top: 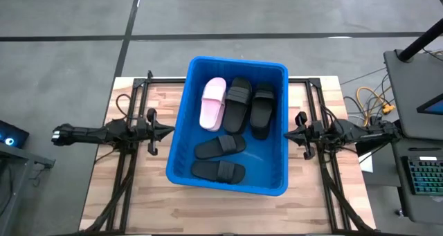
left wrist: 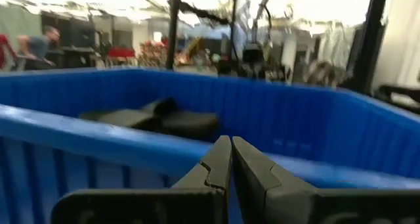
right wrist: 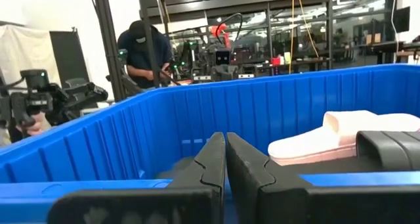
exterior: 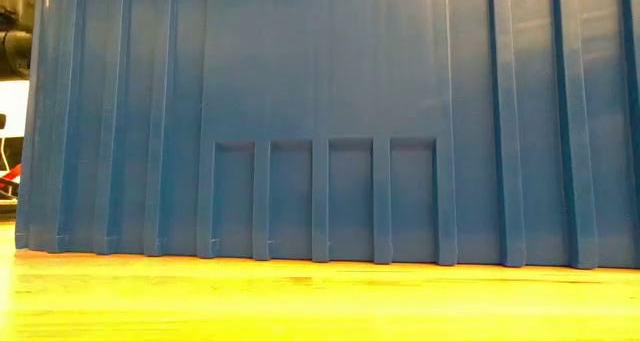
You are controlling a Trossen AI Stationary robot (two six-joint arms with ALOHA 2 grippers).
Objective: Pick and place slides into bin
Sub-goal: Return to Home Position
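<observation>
Low view: near wall of the bin [exterior: 320,101] fills almost the whole frame. Ribbed bright-blue plastic, four recessed panels low in the middle. It hides most of both arms and everything in the bin. A strip of wooden table [exterior: 300,301] shows below it.

High view: bare wood between the table's [top: 228,215] near edge and the bin [top: 235,61], and more open wood at both sides under the arms. The bin stands mid-table, deep, rectangular, thick-rimmed.

At least six slides lie in the bin.
- Near end: two black ones crosswise, the nearest slide [top: 219,171] and the second black slide [top: 220,147], just beside each other.
- Far end: three lengthwise in a row, the pink slide [top: 212,103] on the left with a second pink one under it, the middle black slide [top: 238,103], and the right black slide [top: 262,111]. Wide straps are visible.

Left gripper [top: 166,131]: outside the bin's left wall, near it, pointing in. In its wrist view the fingers are pressed together [left wrist: 231,159], holding nothing. The bin rim [left wrist: 98,135] lies just beyond the tips. Dark slides [left wrist: 157,119] inside are blurred, and I can't count them.

Right gripper [top: 289,133]: mirrors it at the right wall. Fingers closed on each other [right wrist: 226,158], empty. Beyond the rim [right wrist: 151,138], the pink slide [right wrist: 341,138] is clear. A black slide [right wrist: 390,148] beside it is cut off by the frame.

Beyond the table: a person [right wrist: 146,53] stands among racks.
</observation>
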